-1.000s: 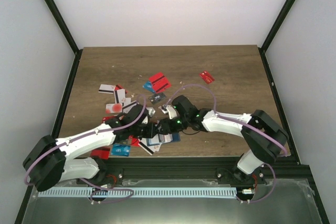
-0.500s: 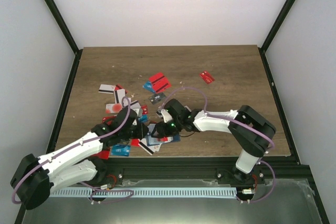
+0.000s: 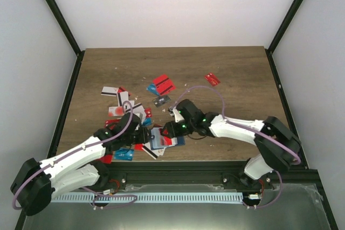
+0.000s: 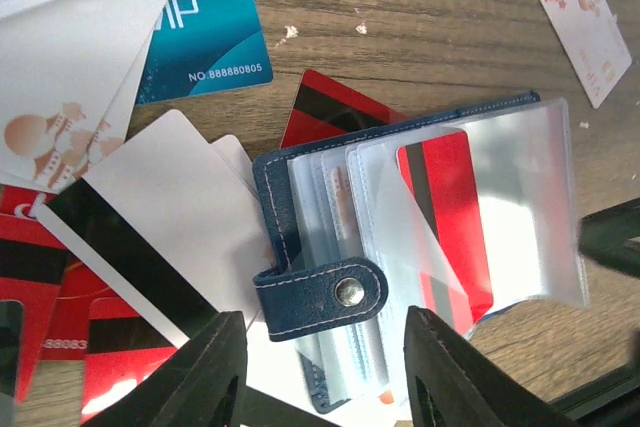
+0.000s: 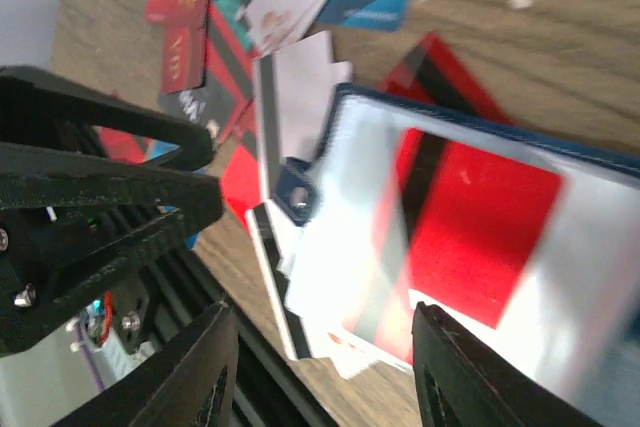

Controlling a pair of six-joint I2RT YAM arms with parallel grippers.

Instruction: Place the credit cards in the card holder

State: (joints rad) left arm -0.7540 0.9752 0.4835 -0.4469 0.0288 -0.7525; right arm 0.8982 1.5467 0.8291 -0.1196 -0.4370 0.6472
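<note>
The card holder lies open near the table's front edge. In the left wrist view its navy cover and tab clasp show, with clear sleeves fanned out and a red credit card inside one. My left gripper is open, its fingers either side of the tab without touching it. My right gripper is open just above the sleeves and the same red card. Loose credit cards lie around: a light-blue one, a white one with a black stripe and red ones.
More cards are scattered left of the holder, and one red card lies apart at the right. The black front rail runs just in front of the holder. Both grippers are close together over it.
My left gripper has opened and let go of the holder by its tab. The right arm swung left and has come back. The holder's sleeves now lie fanned open.
</note>
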